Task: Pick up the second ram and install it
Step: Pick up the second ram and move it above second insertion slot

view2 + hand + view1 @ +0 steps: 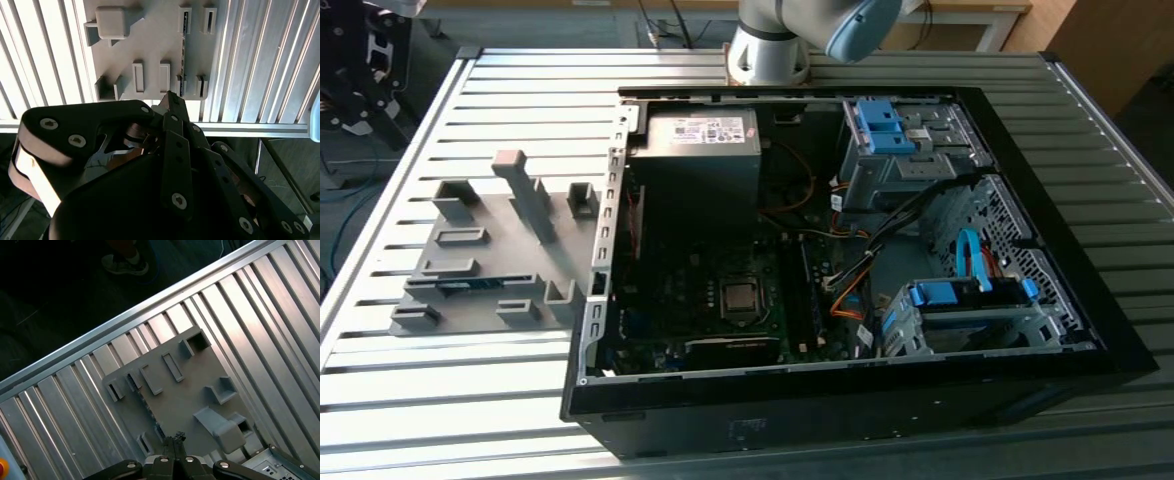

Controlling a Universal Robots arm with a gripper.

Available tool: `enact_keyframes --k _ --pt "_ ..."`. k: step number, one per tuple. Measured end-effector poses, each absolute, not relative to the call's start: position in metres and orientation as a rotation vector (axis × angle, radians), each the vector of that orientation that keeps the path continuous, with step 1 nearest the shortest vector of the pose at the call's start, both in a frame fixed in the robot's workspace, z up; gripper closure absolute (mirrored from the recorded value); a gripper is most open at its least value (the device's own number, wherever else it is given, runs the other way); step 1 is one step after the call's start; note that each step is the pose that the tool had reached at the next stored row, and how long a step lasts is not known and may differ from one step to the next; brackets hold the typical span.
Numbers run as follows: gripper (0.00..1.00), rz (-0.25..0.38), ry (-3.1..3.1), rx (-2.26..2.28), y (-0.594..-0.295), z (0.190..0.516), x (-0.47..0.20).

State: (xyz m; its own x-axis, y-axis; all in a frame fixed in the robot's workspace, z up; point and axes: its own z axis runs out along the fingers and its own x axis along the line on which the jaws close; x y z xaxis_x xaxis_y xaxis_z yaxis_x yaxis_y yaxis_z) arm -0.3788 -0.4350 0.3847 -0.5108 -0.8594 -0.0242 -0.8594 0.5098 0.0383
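The second ram (pixel 467 284) is a thin blue stick standing on edge in the slots of the grey holder tray (pixel 520 240), at the exterior view's left beside the open computer case (pixel 854 380). Both wrist views look down on the tray from well above. There the ram (pixel 183 50) (pixel 145 402) appears as a thin dark line between two pairs of slots. My gripper (pixel 172 99) (pixel 175 438) hovers high over the tray's edge with its black fingers together and nothing between them.
The case lies on its side on a ribbed metal table (pixel 480 400), with motherboard and bare processor (pixel 740 297), power supply (pixel 700 135), blue drive cages (pixel 974 300) and loose cables inside. The arm's base (pixel 767 55) stands behind the case. A shoe (pixel 125 262) shows on the floor.
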Motion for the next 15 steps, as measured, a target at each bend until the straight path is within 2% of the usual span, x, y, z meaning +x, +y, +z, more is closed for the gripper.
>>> enact_keyframes --k 15 --pt "0.89 0.071 2.713 -1.579 -0.4354 0.3842 -0.3791"
